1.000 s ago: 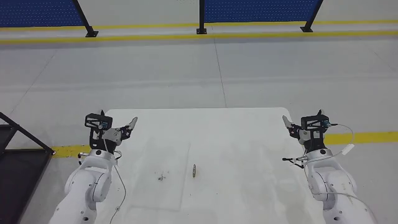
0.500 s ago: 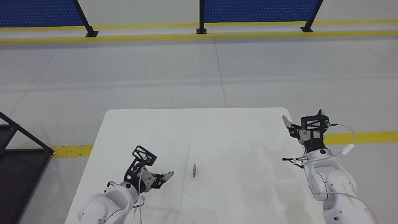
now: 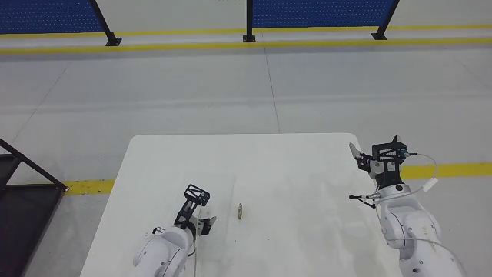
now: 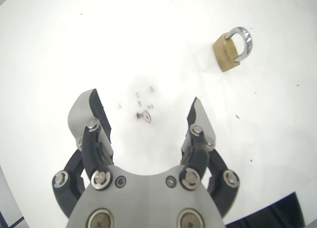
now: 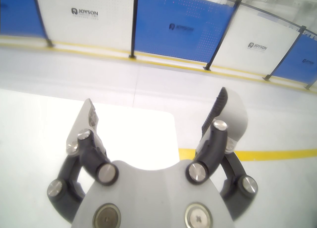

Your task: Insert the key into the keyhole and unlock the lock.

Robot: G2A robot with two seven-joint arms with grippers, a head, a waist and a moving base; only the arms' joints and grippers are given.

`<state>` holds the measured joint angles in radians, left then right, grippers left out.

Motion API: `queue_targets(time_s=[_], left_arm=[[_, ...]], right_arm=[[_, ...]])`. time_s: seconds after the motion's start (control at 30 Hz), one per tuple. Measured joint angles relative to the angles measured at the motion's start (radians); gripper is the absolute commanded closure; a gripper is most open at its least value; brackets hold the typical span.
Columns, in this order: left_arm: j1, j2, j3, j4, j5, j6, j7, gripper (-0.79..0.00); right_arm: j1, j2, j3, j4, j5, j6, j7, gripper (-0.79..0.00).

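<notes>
Key (image 4: 145, 116), judged light and stiff, is lying flat toward the table's (image 4: 74, 28) left edge; the empty, wide-open left gripper (image 4: 145, 99) is down at the table top close to it; its bow probably suits gripping.

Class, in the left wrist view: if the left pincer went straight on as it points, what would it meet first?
Probably the key on the table, centred ahead of the open left pincer; the lock sits off that line. Depth is unclear.
</notes>
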<state>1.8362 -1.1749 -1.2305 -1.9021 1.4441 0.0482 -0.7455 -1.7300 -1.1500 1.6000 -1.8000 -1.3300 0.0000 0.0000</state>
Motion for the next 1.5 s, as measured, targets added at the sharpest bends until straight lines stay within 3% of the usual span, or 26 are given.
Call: queue_targets(time_s=[0.07, 0.2, 0.97, 1.27, 1.5], left_arm=[[-0.005, -0.002, 0.011, 0.014, 0.018, 0.014, 0.0, -0.511], [-0.014, -0.004, 0.028, 0.036, 0.039, 0.025, -0.004, -0.403], [0.001, -0.007, 0.034, 0.049, 0.091, 0.024, -0.002, -0.151], [0.001, -0.008, 0.026, 0.051, 0.092, 0.026, -0.001, -0.062], [0.006, -0.008, 0.02, 0.04, 0.1, 0.02, -0.007, -0.046]], right_arm=[[0.0, 0.0, 0.0, 0.0, 0.0, 0.0, 0.0, -0.785], [0.0, 0.0, 0.0, 0.0, 0.0, 0.0, 0.0, -0.785], [0.0, 0.0, 0.0, 0.0, 0.0, 0.0, 0.0, -0.785], [0.0, 0.0, 0.0, 0.0, 0.0, 0.0, 0.0, -0.785], [0.0, 0.0, 0.0, 0.0, 0.0, 0.0, 0.0, -0.785]])
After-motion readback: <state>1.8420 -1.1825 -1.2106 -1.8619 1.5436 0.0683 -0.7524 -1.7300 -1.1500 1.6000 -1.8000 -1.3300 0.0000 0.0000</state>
